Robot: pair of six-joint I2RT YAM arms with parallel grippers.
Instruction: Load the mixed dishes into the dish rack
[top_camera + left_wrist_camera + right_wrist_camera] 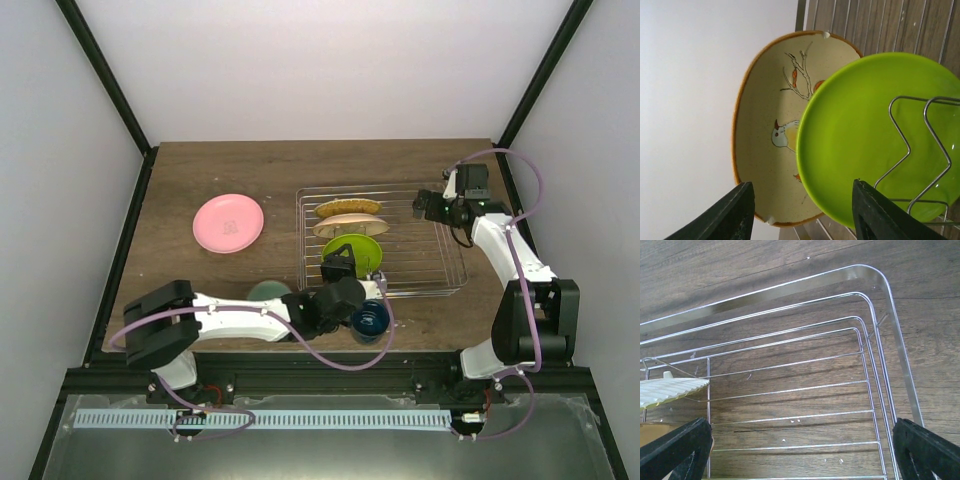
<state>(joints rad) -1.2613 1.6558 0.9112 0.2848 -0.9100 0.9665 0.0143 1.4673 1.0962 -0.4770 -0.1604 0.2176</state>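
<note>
The lime-green plate (865, 140) stands on edge in the dish rack (890, 305), in front of the cream bird-patterned plate (765, 110). The left gripper (801, 192) is spread and no longer pinches it, so this placing step looks finished. The right gripper (800, 442) hangs wide open and empty. The next move calls for backing the left gripper clear of the tines, then fetching the pink plate (228, 222) from the tabletop (200, 170).

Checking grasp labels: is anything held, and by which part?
Nothing is held: left gripper open at the rim of the lime-green plate, right gripper open over the dish rack.
</note>
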